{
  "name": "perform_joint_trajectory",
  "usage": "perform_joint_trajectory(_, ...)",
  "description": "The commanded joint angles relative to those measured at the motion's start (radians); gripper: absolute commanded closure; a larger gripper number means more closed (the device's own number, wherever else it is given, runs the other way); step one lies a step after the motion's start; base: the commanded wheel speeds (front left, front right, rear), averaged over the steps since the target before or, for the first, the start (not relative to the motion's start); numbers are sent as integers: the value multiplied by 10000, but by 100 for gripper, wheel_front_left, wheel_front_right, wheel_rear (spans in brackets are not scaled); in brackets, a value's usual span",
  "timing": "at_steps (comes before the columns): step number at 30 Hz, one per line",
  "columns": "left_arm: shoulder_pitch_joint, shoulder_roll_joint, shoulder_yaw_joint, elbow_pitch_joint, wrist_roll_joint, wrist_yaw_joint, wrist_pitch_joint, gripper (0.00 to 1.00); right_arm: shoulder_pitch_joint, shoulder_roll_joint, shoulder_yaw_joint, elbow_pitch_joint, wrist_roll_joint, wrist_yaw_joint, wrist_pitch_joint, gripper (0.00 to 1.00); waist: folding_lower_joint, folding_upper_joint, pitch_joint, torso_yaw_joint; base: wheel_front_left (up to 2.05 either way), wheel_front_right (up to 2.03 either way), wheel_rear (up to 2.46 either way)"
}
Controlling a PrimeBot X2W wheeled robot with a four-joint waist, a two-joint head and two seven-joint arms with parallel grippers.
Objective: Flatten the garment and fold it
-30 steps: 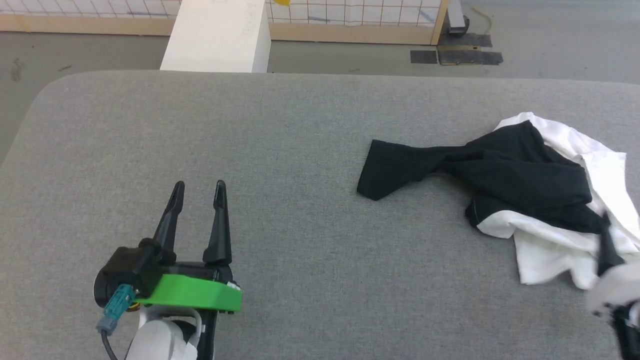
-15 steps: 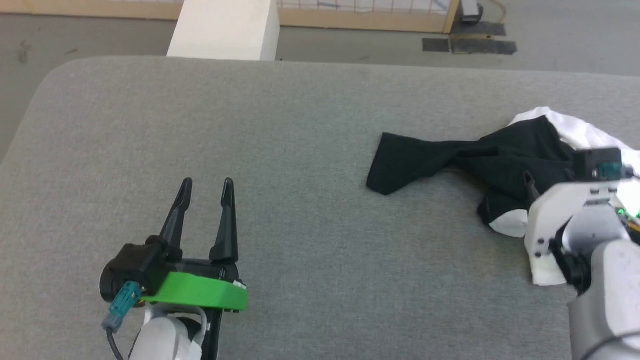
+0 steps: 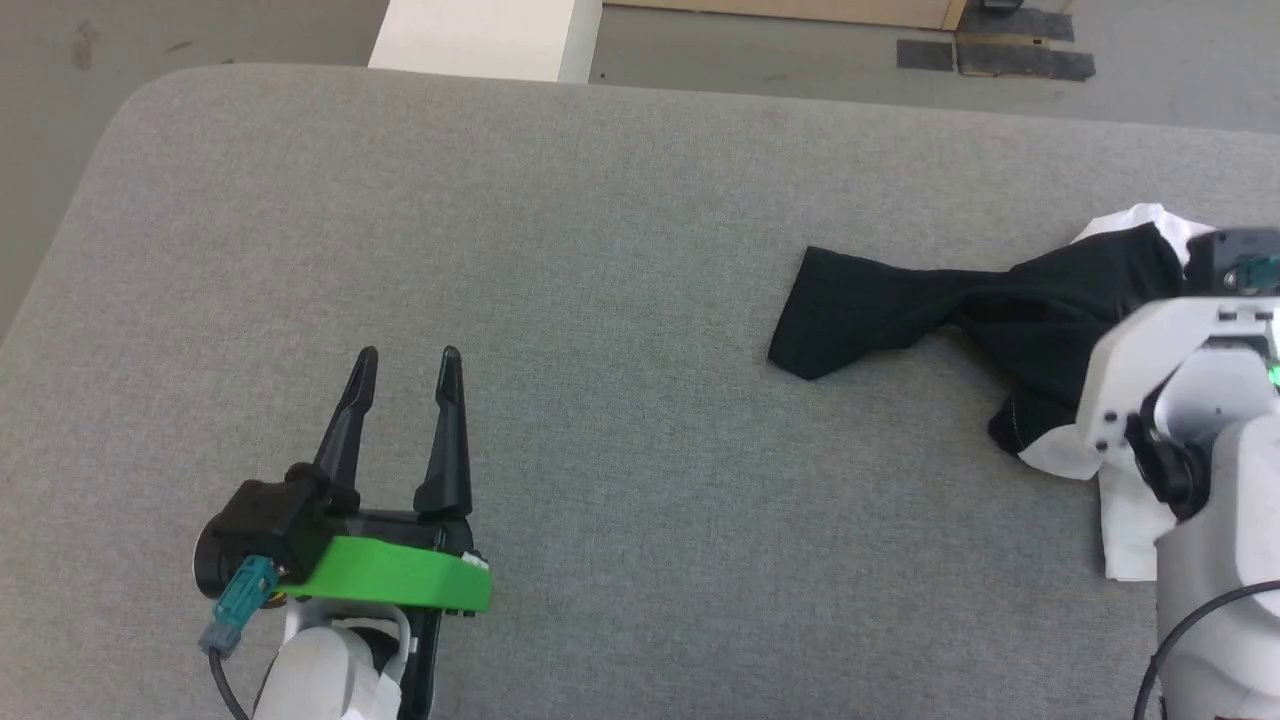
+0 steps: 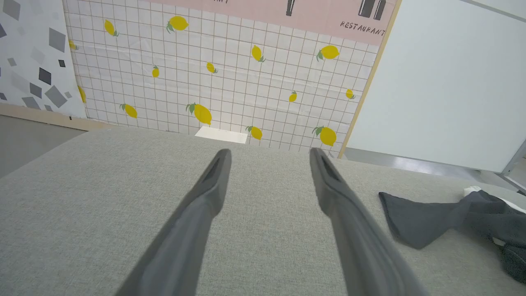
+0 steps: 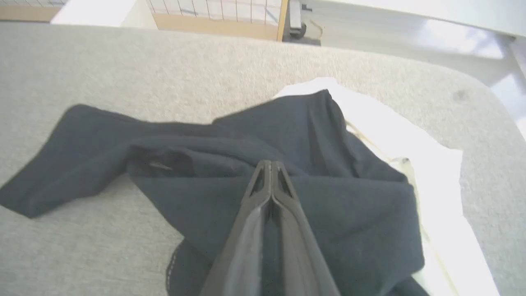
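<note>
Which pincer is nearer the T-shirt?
Right. The right pincer is shut, tips over the black part of the T-shirt; the left pincer is open above the table, well to its left.

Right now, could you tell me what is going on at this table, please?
A two-armed robot is working on a crumpled garment, white with black sleeves, which lies bunched at the right side of a grey padded table. Its right end effector is shut, with its tips in the air above the black fabric; I cannot tell whether any cloth is pinched between them. The left end effector is open above bare table well to the left, apart from the garment. Nothing is flattened or folded yet.
</note>
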Motion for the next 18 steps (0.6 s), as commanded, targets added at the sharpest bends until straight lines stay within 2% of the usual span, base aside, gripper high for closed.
perform_joint_trajectory(1, -146, -18, 4, 21, 40, 22, -38, 0, -246, 60, 153, -154, 141, -15, -454, 100, 0, 0, -78, -10, 0, 0, 0)
perform_joint_trajectory(3, -142, -18, -12, 48, 52, 14, -38, 0, -389, 92, 401, -251, 422, -15, -1059, 100, 0, 0, -147, -8, 0, 0, 0)
perform_joint_trajectory(7, -129, -18, -31, 91, 67, -4, -38, 0, -576, 124, 679, -193, 682, -15, -1569, 100, 0, 0, -257, 20, 0, 0, 0)
perform_joint_trajectory(8, -123, -18, -40, 102, 68, -9, -38, 0, -554, 126, 641, -115, 692, -15, -1502, 75, 0, 0, -281, 30, 0, 0, 0)
perform_joint_trajectory(9, -108, -18, -44, 105, 72, -16, -38, 0, -491, 128, 513, 0, 693, -15, -1307, 0, 0, 0, -310, 38, 0, 0, 0)
perform_joint_trajectory(12, -33, -18, -37, 79, 90, -27, -38, 0, -368, 130, -292, 148, 696, -15, -876, 0, 0, 0, -336, 31, 0, 0, 0)
perform_joint_trajectory(18, 42, -18, -1, 41, 97, -49, -38, 0, -494, 131, -2793, 706, 1398, -15, 3, 0, 0, 0, -202, -88, 0, 0, 0)
